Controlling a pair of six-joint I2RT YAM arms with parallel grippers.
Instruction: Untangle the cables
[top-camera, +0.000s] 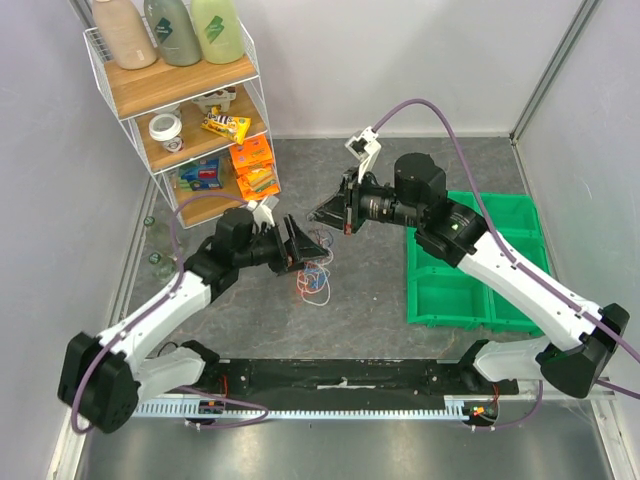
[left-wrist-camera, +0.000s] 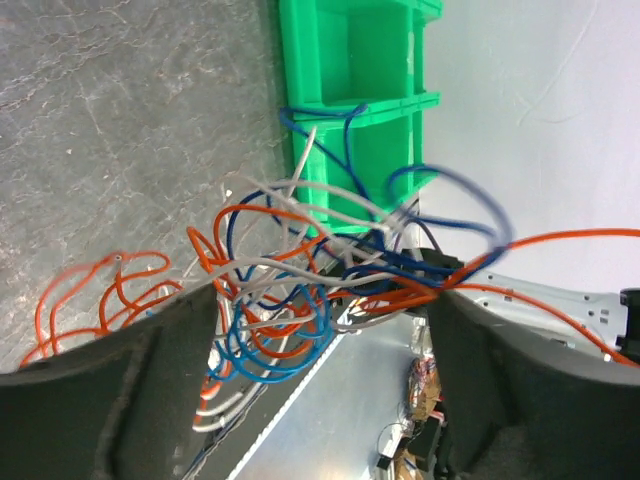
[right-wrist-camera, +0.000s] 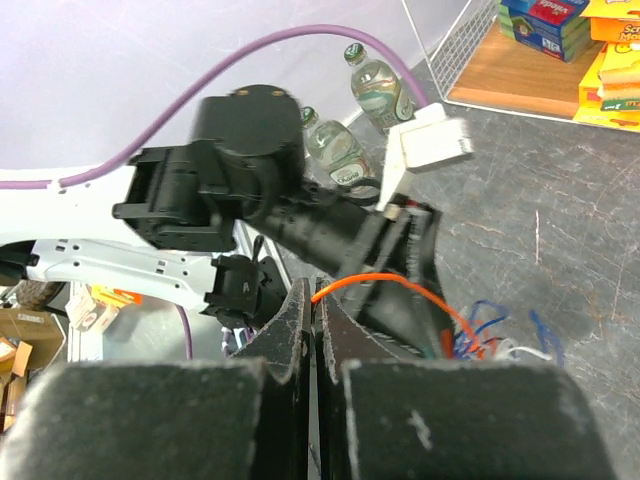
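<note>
- I am counting one bundle of cables (top-camera: 314, 279). It is made of thin orange, white and blue wires, too interlaced for me to count singly.
- I am operating two hands: my left hand (top-camera: 298, 246) and my right hand (right-wrist-camera: 315, 300).
- The bundle is forming a rounded clump with no clear long axis. Its outer orange loops are lying on the grey counter (top-camera: 370, 290).
- One orange strand (left-wrist-camera: 560, 238) is running out of the clump in a bowed arc, pointing toward my right hand.
- My left hand is standing with its fingers (left-wrist-camera: 110, 390) wide apart and clamping nothing. The clump is sitting between and just beyond them.
- My right hand is pressing its fingers together and pinching the orange strand at the tips. The clump is lying apart from this hand, just beside my left hand.
</note>
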